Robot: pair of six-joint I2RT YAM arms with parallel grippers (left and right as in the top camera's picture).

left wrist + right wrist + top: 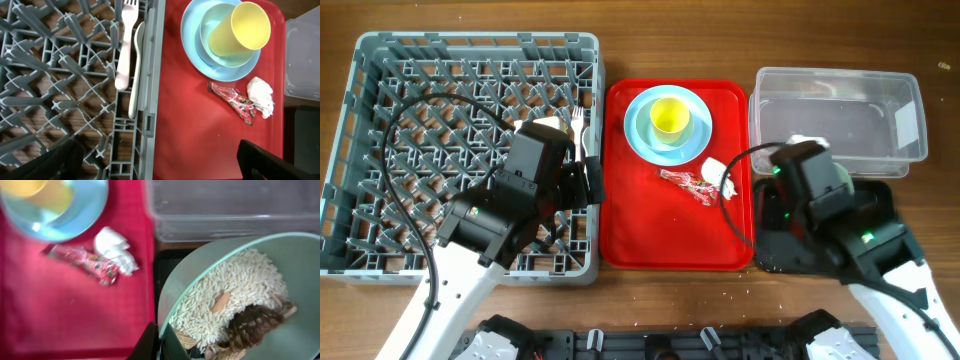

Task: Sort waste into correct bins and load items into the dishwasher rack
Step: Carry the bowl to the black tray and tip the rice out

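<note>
My right gripper point(160, 341) is shut on the rim of a tilted mint-green bowl point(300, 325) holding rice and brown food scraps point(250, 322), over the black tray point(882, 205) beside the clear tub point(840, 110). My left gripper point(160, 165) is open and empty over the grey rack's point(380, 150) right edge. A white fork point(125, 45) and spoon point(136, 70) lie in the rack. On the red tray point(650, 230) a blue plate point(192, 30) carries a mint bowl point(214, 22) and a yellow cup point(240, 32). The red wrapper point(232, 99) and tissue wad point(261, 95) lie nearby.
The right arm point(830, 200) covers most of the black tray in the overhead view. The left arm point(510, 215) lies across the rack's front right part. The tub looks empty. Bare wooden table runs along the front and back edges.
</note>
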